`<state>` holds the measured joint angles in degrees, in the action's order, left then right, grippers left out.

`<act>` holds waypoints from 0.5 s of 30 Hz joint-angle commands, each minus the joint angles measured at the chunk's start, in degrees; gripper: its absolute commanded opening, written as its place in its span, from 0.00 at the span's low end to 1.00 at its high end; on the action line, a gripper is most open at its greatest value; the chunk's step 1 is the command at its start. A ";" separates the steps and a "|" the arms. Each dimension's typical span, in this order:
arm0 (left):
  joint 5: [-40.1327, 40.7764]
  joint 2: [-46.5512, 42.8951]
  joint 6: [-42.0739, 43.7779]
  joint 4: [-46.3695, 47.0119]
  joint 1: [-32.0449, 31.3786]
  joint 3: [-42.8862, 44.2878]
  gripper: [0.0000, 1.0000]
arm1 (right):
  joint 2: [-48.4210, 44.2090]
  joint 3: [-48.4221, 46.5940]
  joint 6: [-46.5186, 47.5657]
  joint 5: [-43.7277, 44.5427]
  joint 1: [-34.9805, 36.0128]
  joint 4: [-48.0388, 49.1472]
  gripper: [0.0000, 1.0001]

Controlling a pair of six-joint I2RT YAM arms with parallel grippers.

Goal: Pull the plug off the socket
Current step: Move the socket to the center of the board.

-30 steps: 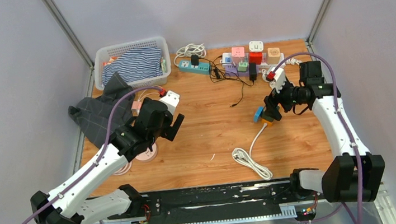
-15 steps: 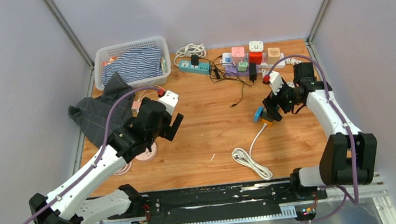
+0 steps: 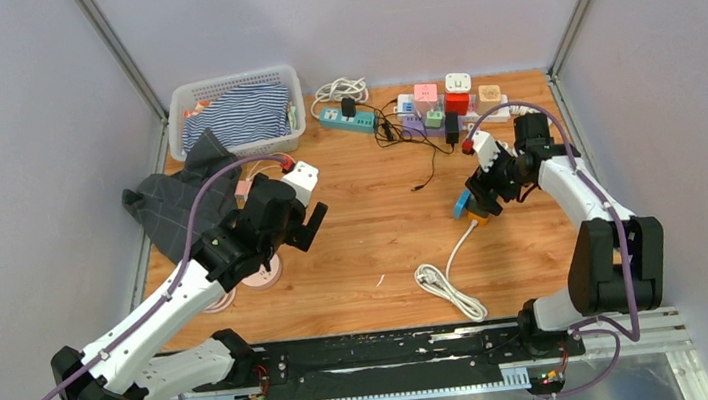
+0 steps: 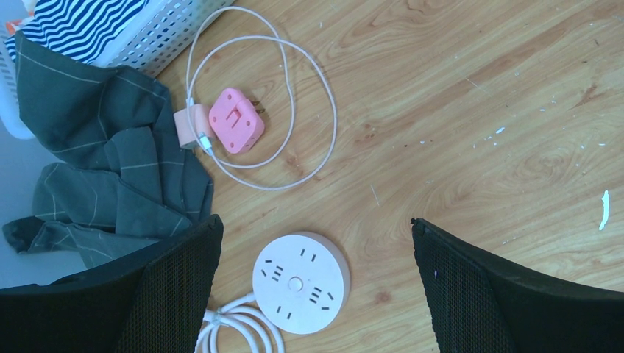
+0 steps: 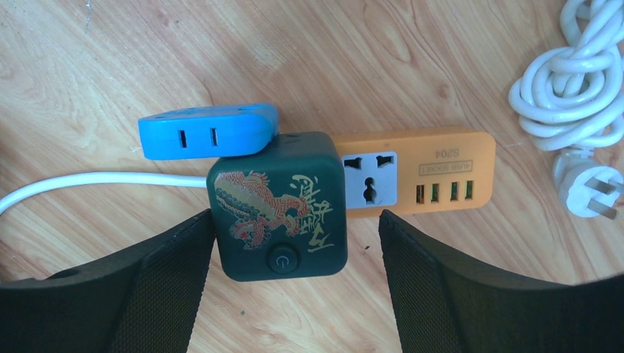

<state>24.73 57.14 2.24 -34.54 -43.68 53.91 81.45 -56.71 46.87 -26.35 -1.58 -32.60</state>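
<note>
An orange power strip (image 5: 434, 170) lies on the wooden table. A dark green cube plug (image 5: 278, 206) with a dragon print and a blue adapter (image 5: 208, 131) are plugged into its left end. My right gripper (image 5: 296, 239) is open; its fingers stand on either side of the green cube's near end without touching it. In the top view the right gripper (image 3: 483, 195) hangs over the strip (image 3: 475, 214) at centre right. My left gripper (image 4: 316, 228) is open and empty above a round pink socket (image 4: 300, 282); in the top view it (image 3: 301, 228) is at centre left.
A pink cube charger (image 4: 235, 130) with a looped cable lies beside a grey cloth (image 4: 103, 184) and a white basket (image 3: 232, 83). Several power strips and plugs (image 3: 445, 104) line the back edge. A coiled white cord (image 3: 449, 290) lies near the front, another (image 5: 581, 95) beside the orange strip.
The right arm's elbow has swung inward and back, and its wrist has lowered over the orange strip. The left arm has hardly moved. Both grippers stay open.
</note>
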 commanded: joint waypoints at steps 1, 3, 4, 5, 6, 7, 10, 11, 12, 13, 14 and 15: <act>0.84 -0.80 0.99 0.73 0.00 -0.12 1.00 | 0.34 1.42 1.73 1.22 1.33 0.67 0.79; 0.92 -1.12 0.92 0.74 0.00 -0.12 1.00 | -0.03 2.11 2.05 0.98 1.33 0.85 0.78; 0.88 -1.39 0.92 0.81 0.00 -0.20 1.00 | -0.18 2.54 2.21 0.68 1.33 1.01 0.77; 0.82 -1.63 0.92 0.85 0.00 -0.21 1.00 | -0.42 2.83 2.36 0.27 1.32 1.04 0.76; 0.84 -1.94 0.91 1.02 -0.07 -0.37 1.00 | -0.60 3.15 2.43 0.01 2.20 1.05 0.75; 0.84 -2.22 0.92 1.20 -0.13 -0.50 1.00 | -0.71 3.41 2.51 -0.28 2.97 1.16 0.74; 0.89 -2.75 1.07 1.41 -0.33 -0.72 1.00 | -0.99 3.86 2.50 -1.51 3.38 1.16 0.71; 0.85 -2.79 1.08 1.48 -0.41 -0.78 1.00 | -1.07 3.95 2.60 -1.70 3.55 1.05 0.70; 0.85 -2.85 1.10 1.47 -0.44 -0.86 1.00 | -1.18 4.14 2.75 -1.88 3.64 1.05 0.69; 0.85 -2.90 1.10 1.56 -0.52 -0.86 1.00 | -1.20 4.22 2.85 -2.09 3.68 1.05 0.68; 0.77 -2.84 1.08 1.58 -0.53 -0.91 1.00 | -1.22 4.24 2.91 -2.38 3.77 0.85 0.67; 0.76 -2.76 1.09 1.59 -0.53 -0.91 1.00 | -1.21 4.30 3.13 -2.92 3.90 0.60 0.66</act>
<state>24.99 54.92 2.46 -33.91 -43.92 53.60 81.38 -53.76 49.06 -26.52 1.04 -30.50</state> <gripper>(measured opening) 0.997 0.681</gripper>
